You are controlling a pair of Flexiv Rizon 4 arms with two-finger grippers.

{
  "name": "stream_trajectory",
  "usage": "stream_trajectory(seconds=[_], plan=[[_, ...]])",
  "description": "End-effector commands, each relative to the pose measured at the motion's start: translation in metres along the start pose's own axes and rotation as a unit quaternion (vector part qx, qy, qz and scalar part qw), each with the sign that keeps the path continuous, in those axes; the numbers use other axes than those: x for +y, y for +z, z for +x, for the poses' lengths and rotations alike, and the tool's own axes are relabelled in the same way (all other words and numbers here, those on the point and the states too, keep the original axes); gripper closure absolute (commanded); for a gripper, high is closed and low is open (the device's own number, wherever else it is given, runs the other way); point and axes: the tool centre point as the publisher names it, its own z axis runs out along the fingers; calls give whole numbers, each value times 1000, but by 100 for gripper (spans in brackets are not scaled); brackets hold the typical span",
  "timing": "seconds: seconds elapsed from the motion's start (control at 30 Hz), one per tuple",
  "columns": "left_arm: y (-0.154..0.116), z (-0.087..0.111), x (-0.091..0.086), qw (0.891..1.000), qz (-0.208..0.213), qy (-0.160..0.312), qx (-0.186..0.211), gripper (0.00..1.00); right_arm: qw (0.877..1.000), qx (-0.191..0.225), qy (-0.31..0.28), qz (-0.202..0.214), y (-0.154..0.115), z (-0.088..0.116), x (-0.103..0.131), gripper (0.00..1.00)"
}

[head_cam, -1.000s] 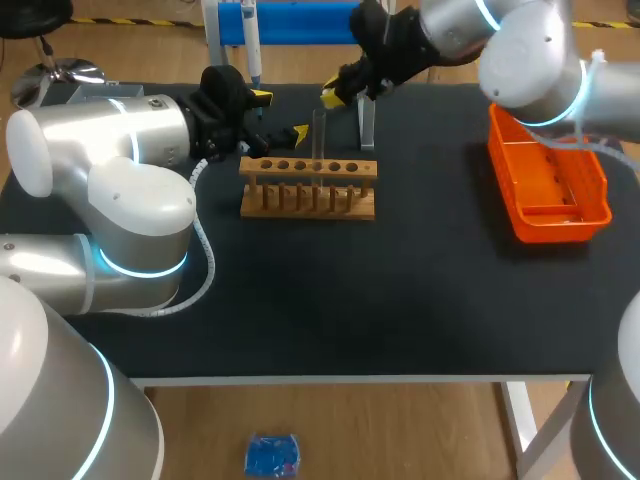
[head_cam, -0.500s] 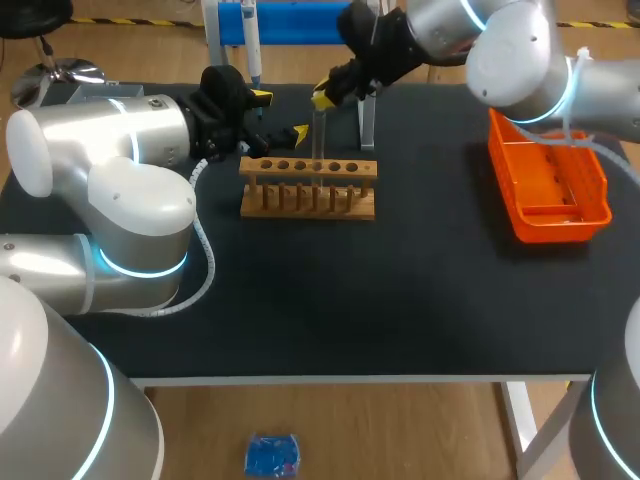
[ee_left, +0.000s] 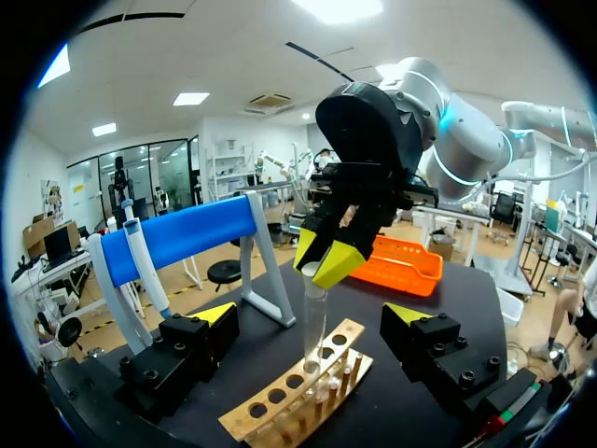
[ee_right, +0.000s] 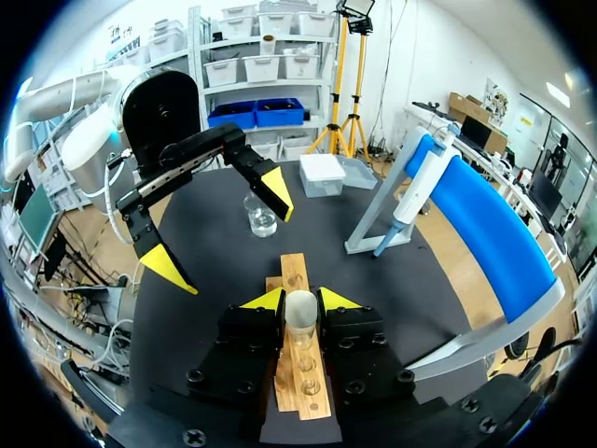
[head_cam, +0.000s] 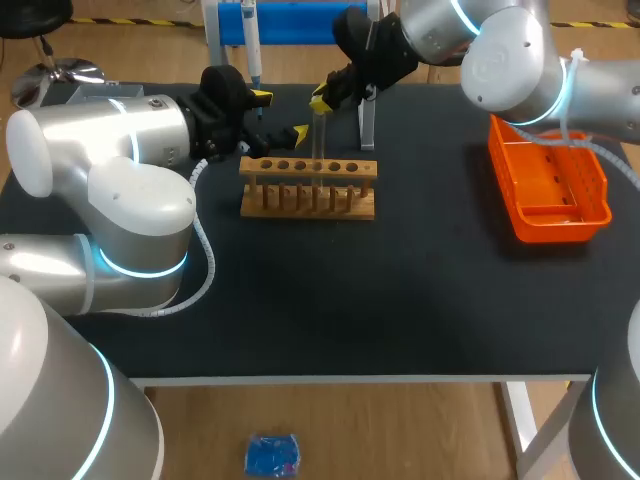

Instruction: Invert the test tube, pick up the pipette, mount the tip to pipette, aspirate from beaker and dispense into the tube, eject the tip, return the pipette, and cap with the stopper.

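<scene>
One test tube [head_cam: 319,138] upright at the rack [head_cam: 308,190], right tool [head_cam: 320,101] clamping it; left tool [head_cam: 281,115] spread wide.

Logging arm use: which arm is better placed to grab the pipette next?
Left, probably. The left gripper is open near the pipette, while the right gripper is shut on the tube at the rack.
</scene>
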Motion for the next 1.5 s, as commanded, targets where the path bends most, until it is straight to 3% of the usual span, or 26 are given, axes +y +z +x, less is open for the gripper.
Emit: stream_trajectory(seconds=[0.03, 1.47, 1.5], plan=[[0, 0, 0, 1000, -1, 0, 0, 0, 1000, 2, 1, 4, 2, -2, -1, 100], [0, 0, 0, 1000, -1, 0, 0, 0, 999, 11, 22, 28, 26, -3, -22, 100], [0, 0, 0, 1000, -1, 0, 0, 0, 999, 10, 22, 28, 25, -3, -22, 42]])
